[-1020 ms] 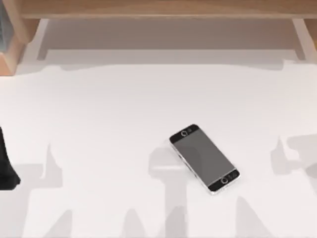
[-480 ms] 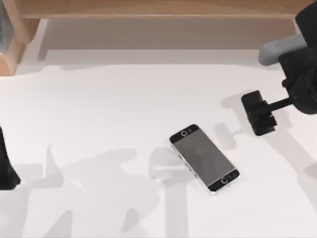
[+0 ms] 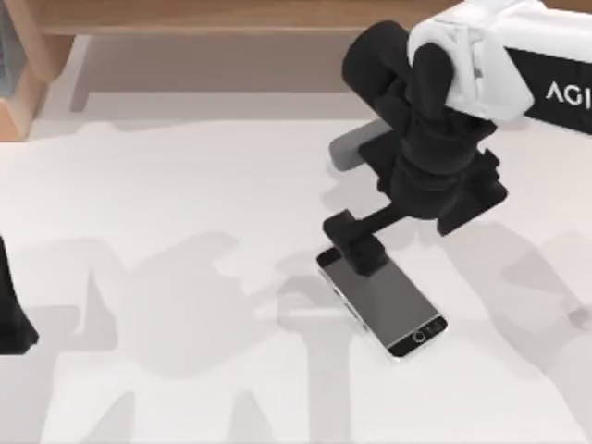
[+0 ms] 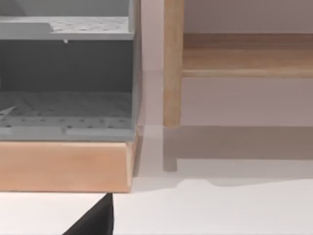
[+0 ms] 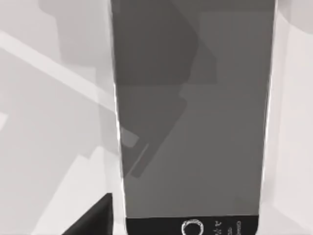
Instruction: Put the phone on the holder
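Note:
The phone point(image 3: 387, 302) lies flat and slantwise on the white table, right of centre, its grey screen up and its round button toward the near right. My right gripper point(image 3: 357, 244) hangs over the phone's far end, pointing down. In the right wrist view the phone point(image 5: 193, 112) is close below, with a black part of the gripper point(image 5: 97, 221) beside its long edge. A black object cut by the table's left edge looks like the holder point(image 3: 9, 310). A black part of my left gripper point(image 4: 95, 223) is in the left wrist view, parked above the table.
A wooden shelf frame point(image 3: 277, 18) runs along the back of the table. A wood-sided grey rack point(image 4: 66, 88) stands at the back left. The right arm's white and black body point(image 3: 444, 120) hangs over the table's back right.
My right arm has swung in from the right, and its gripper has moved left and down to the phone's far end. The phone has not moved.

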You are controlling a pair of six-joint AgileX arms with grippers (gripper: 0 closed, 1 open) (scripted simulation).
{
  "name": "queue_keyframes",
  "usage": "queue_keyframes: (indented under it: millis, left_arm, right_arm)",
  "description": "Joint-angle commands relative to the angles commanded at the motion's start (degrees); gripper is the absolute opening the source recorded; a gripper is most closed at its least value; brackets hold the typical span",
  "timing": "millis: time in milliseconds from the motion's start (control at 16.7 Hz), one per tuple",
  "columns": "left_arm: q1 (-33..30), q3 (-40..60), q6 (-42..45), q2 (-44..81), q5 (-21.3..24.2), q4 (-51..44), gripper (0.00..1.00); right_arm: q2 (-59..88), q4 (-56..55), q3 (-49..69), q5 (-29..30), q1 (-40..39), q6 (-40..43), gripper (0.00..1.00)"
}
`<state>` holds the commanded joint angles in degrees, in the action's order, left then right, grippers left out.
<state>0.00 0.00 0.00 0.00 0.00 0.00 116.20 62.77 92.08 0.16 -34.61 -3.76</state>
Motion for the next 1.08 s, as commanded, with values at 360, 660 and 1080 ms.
queue_keyframes:
  millis: [360,660,1080]
  left_arm:
    - [0.0,0.0,0.0,0.0,0.0,0.0,1.0]
    - [0.0,0.0,0.0,0.0,0.0,0.0,1.0]
    - [0.0,0.0,0.0,0.0,0.0,0.0,1.0]
  right_arm:
    - [5.3,2.7,4.9,0.0,-1.7,-0.2,1.0]
    - [6.0,0.3,3.0,0.0,-1.6,-0.1,1.0]
    - [11.0,-12.8,-4.9,0.0,-1.8,-0.3,1.0]
